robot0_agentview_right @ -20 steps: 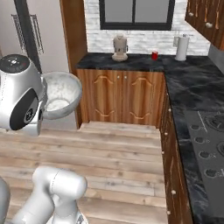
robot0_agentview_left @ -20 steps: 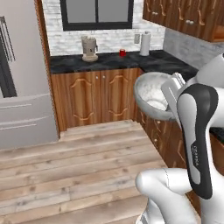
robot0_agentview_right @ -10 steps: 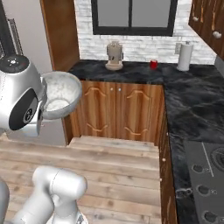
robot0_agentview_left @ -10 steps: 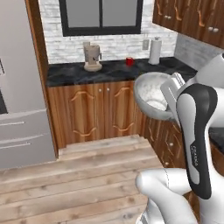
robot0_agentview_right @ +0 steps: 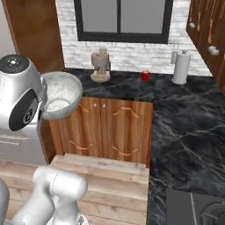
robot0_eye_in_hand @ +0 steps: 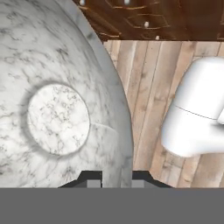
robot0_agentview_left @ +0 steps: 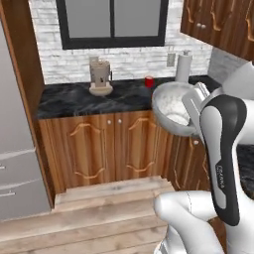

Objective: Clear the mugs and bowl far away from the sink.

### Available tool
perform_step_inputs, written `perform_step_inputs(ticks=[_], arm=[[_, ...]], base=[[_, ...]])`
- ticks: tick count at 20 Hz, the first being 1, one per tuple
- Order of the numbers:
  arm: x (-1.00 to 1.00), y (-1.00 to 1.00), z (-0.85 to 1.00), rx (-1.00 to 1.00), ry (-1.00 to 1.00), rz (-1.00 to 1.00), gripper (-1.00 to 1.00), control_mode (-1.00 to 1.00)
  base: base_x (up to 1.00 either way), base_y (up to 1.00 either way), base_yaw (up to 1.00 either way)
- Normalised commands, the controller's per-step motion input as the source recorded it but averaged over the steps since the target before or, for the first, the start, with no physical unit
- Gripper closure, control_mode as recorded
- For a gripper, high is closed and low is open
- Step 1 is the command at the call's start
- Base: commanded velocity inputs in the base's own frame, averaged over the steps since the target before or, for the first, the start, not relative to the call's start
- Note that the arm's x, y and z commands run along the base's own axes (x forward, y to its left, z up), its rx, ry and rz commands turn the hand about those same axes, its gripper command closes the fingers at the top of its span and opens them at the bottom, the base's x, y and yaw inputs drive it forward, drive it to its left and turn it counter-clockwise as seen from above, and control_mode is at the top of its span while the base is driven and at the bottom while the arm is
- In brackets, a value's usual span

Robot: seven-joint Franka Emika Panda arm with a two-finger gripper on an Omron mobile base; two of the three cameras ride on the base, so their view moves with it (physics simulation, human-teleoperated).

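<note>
Above the wooden floor, short of the black counter [robot0_agentview_left: 74,101] ahead, my gripper [robot0_eye_in_hand: 113,181] was clamped on the rim of the marble bowl [robot0_agentview_left: 173,106], carried high, while the red mug [robot0_agentview_left: 149,81] stood on that counter beyond.

A glossy white robot arm [robot0_agentview_left: 198,218] built of rounded, tube-like segments, with a dark grey oval inset bearing small pale lettering on its upright link and a dark round joint cap dotted with tiny marks
</note>
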Motion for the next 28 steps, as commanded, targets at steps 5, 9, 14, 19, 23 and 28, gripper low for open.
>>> perform_step_inputs(ticks=[5, 9, 14, 19, 23, 28], arm=[[0.0, 0.0, 0.0, 0.0, 0.0, 0.0, 1.0, 1.0], [0.0, 0.0, 0.0, 0.0, 0.0, 0.0, 1.0, 1.0], [0.0, 0.0, 0.0, 0.0, 0.0, 0.0, 1.0, 1.0], [0.0, 0.0, 0.0, 0.0, 0.0, 0.0, 1.0, 1.0], [0.0, 0.0, 0.0, 0.0, 0.0, 0.0, 1.0, 1.0], [0.0, 0.0, 0.0, 0.0, 0.0, 0.0, 1.0, 1.0]], base=[[1.0, -0.23, 0.01], [1.0, 0.04, -0.04], [1.0, 0.03, -0.2], [0.9, 0.0, -0.28], [0.47, 0.01, -0.2], [0.4, 0.18, -0.22]])
